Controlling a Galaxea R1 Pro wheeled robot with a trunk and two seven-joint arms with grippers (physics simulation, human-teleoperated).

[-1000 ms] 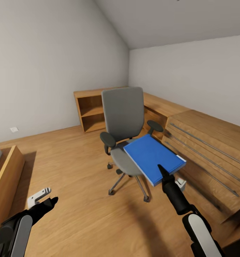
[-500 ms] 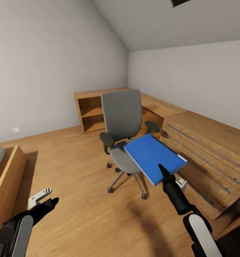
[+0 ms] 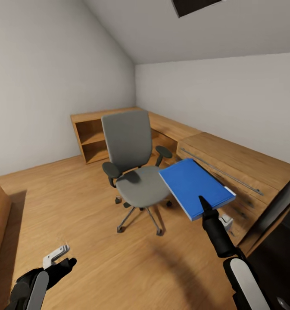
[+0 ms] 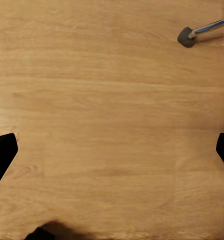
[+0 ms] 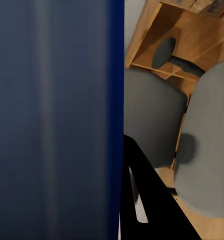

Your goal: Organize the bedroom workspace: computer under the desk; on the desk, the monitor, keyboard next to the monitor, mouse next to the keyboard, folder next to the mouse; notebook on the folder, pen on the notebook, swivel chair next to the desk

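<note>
Right jaws clamp the folder (image 3: 196,187) aloft beside the swivel chair (image 3: 134,165); left jaws spread wide.

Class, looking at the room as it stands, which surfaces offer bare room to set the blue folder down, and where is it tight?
Bare patches: the swivel chair seat, between its armrests; the wooden chest top along the right wall; the floor left of the chair. Tight: the gap between chair and chest, where the right gripper holds the folder.
</note>
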